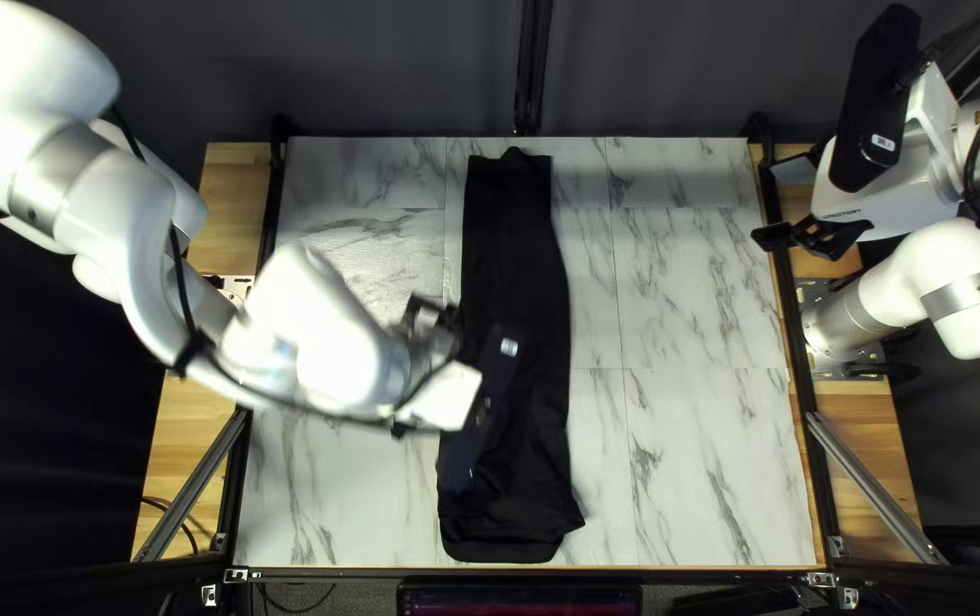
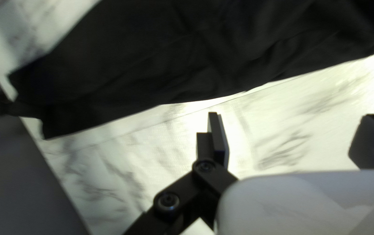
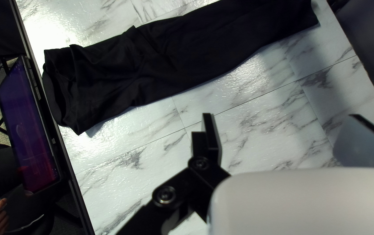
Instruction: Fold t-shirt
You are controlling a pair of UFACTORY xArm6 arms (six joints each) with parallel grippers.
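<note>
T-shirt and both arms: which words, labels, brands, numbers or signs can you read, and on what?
T-shirt: no print shows.
Left arm, small label: too small to read.
Right arm, white sticker: too small to read.
Right arm, dark marking: also too small.

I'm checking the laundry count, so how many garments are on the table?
1: the black t-shirt, a long strip running from far edge to near edge of the table. Another could be hidden beneath it.
</note>
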